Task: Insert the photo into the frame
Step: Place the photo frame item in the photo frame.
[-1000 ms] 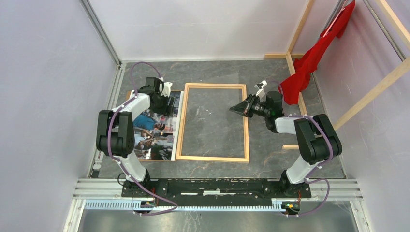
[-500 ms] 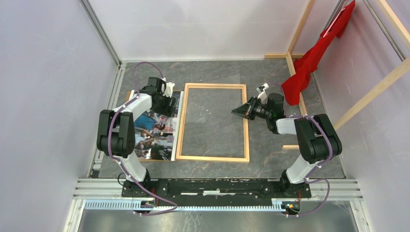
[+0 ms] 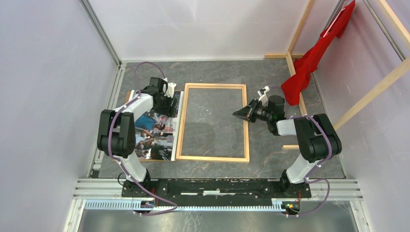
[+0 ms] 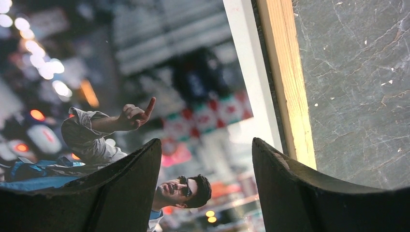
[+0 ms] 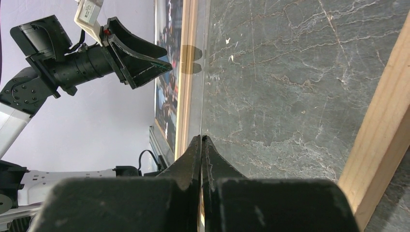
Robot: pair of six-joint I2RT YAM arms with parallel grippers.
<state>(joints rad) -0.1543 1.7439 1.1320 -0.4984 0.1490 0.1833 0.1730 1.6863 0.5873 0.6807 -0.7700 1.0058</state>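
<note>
The photo (image 3: 154, 128), at 9 o'clock of the frame (image 3: 212, 158), is dark and busy. It shows blurred orange, red and white lights, grey striped shopfronts, a figure in a pale shirt, a man in dark sunglasses and patches of bright blue, all inside a white border. The frame is pale natural wood. The table (image 3: 270, 159) is dark grey with thin white veins, like marble. At 2 o'clock is a bright red cloth (image 3: 309, 65). The left fingers (image 4: 121, 193) and right fingers (image 5: 183, 169) are matt black.

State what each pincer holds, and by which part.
Left pincer: open, holding nothing. Right pincer: shut, seemingly pinching the thin clear pane by its edge; not certain.
</note>
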